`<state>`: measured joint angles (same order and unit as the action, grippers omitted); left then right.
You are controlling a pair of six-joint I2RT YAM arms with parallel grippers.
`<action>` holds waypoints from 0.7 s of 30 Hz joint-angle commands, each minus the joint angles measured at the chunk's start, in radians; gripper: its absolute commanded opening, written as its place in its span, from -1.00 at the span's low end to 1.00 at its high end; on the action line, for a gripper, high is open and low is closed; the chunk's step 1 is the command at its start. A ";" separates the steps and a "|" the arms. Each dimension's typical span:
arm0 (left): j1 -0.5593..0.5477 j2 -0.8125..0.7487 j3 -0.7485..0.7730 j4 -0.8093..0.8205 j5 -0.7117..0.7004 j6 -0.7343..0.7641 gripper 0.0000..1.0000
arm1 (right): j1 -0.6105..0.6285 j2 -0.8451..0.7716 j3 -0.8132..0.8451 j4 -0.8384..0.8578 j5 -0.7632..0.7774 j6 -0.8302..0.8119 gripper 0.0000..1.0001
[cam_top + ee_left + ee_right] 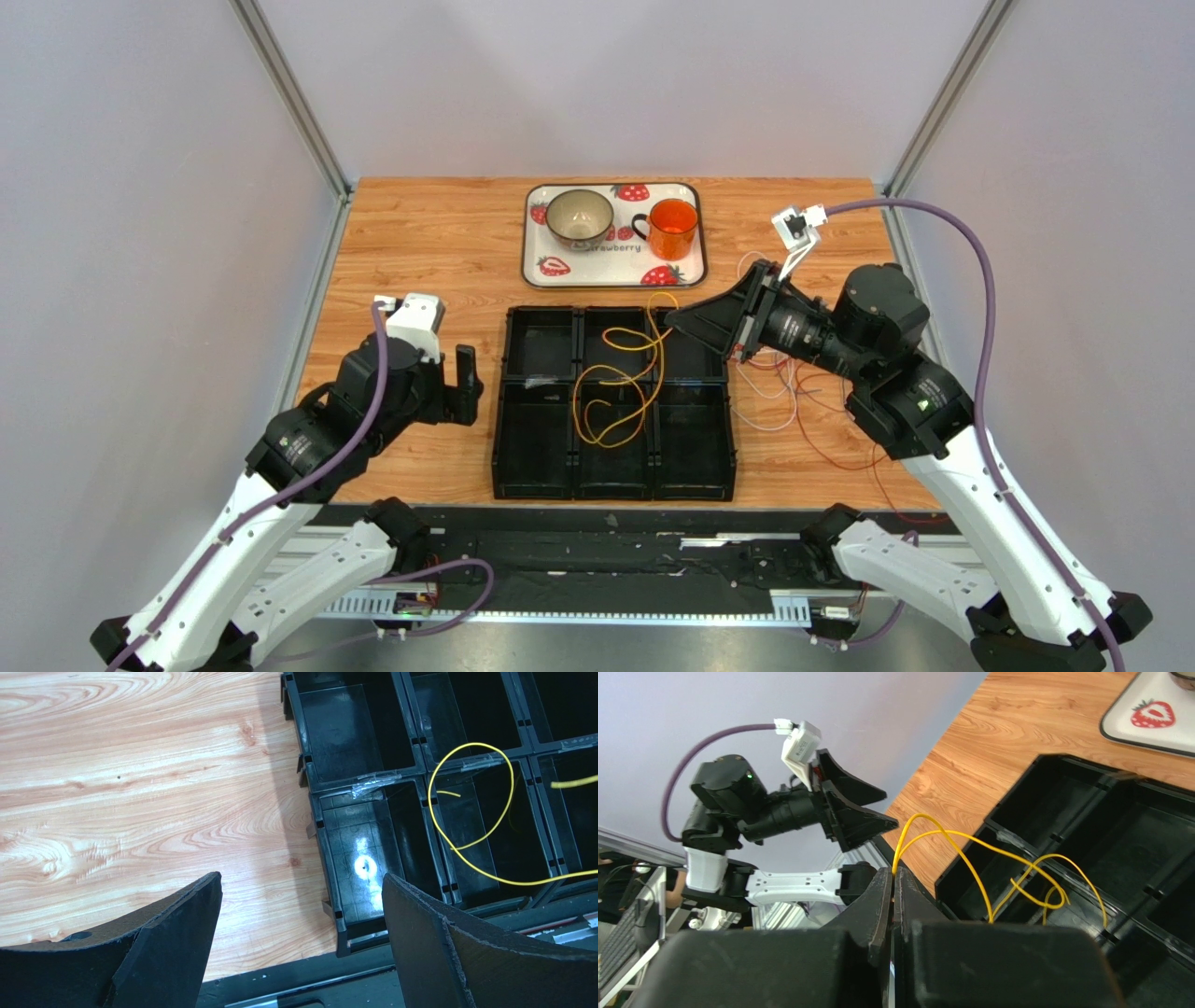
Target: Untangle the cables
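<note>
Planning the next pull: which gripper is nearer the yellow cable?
Right. The right gripper is shut on the yellow cable above the black organizer; the left gripper hangs open left of it, apart from the cable.

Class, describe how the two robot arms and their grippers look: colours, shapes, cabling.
The left arm and right arm match: white lower links, black motor joints above. A purple hose runs along each to a small white camera box at the wrist. The left gripper and right gripper are matte black, each with two broad wedge-shaped fingers tapering to the tips.
</note>
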<state>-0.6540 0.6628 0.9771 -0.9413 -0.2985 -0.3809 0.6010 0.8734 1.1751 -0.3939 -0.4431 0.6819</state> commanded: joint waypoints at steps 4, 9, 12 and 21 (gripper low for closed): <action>-0.003 -0.009 0.003 0.013 -0.021 -0.016 0.84 | 0.005 -0.063 0.096 -0.233 0.066 -0.105 -1.00; -0.004 -0.003 0.003 0.015 -0.014 -0.013 0.84 | 0.005 -0.089 0.106 -0.330 0.096 -0.134 -1.00; -0.004 -0.005 0.005 0.015 -0.017 -0.015 0.84 | 0.005 -0.108 0.100 -0.358 0.116 -0.143 -1.00; -0.003 -0.014 0.002 0.015 -0.019 -0.016 0.84 | 0.006 -0.120 0.158 -0.425 0.144 -0.193 -1.00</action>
<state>-0.6540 0.6567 0.9768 -0.9413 -0.3019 -0.3851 0.6010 0.7589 1.2758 -0.7868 -0.3225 0.5285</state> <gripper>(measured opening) 0.923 0.009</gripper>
